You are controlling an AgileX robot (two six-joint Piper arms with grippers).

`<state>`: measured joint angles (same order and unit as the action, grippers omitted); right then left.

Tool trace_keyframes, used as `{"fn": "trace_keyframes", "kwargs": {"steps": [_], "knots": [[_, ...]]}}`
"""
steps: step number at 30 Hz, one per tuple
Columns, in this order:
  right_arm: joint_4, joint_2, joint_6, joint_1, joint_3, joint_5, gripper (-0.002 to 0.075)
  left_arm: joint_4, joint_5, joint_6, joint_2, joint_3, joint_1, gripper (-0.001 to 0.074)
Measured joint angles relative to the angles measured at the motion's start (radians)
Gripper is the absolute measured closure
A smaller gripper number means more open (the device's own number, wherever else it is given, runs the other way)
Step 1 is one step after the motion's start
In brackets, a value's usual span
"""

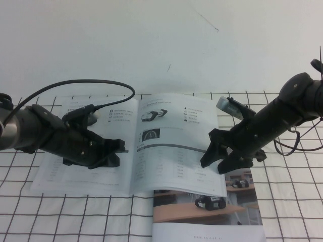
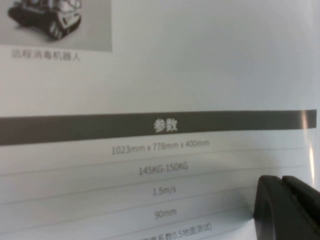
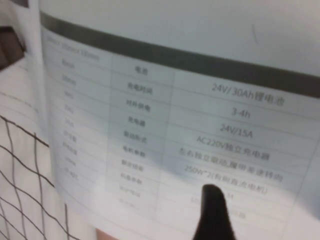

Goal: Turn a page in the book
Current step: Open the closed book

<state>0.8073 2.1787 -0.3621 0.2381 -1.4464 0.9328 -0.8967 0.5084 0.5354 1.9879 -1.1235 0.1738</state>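
Left gripper (image 1: 115, 151) reaches in low over the left leaf of the open book (image 1: 101, 166), fingers lying close to the paper; they are together. Right gripper (image 1: 221, 162) angles down over the outer edge of the page (image 1: 176, 151), jaws spread, nothing between them. A brochure (image 1: 212, 212) lies partly hidden under the book's right corner on the checked cloth (image 1: 75, 217).

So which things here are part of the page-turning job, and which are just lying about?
In the job:
- book, open on the cloth
- page, its right-hand leaf
- right gripper, open at that page's outer edge
- left gripper, resting on the left-hand leaf

Lying about:
- brochure, partly under the book
- grid cloth
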Motion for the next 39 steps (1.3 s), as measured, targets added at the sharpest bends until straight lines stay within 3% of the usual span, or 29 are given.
{"fn": "trace_keyframes", "kwargs": {"steps": [10,24,28,35,39], "knots": [[0.288,0.030,-0.168,0.000,0.006,-0.078,0.0270,-0.009,0.000,-0.002,0.000,0.000,0.000,0.0738],[0.450,0.031,-0.307,0.026,0.007,-0.072,0.0270,-0.016,0.000,-0.005,0.002,0.000,0.000,0.0738],[0.381,-0.012,-0.272,-0.005,0.008,-0.072,0.0270,-0.016,0.000,-0.005,0.002,0.000,0.000,0.0738],[-0.022,-0.114,-0.039,-0.060,0.008,-0.039,0.0270,-0.016,0.000,-0.005,0.002,0.000,0.000,0.0738],[-0.111,-0.100,-0.011,-0.052,0.008,-0.014,0.0270,-0.016,0.000,-0.005,0.002,0.000,0.000,0.0738]]}}
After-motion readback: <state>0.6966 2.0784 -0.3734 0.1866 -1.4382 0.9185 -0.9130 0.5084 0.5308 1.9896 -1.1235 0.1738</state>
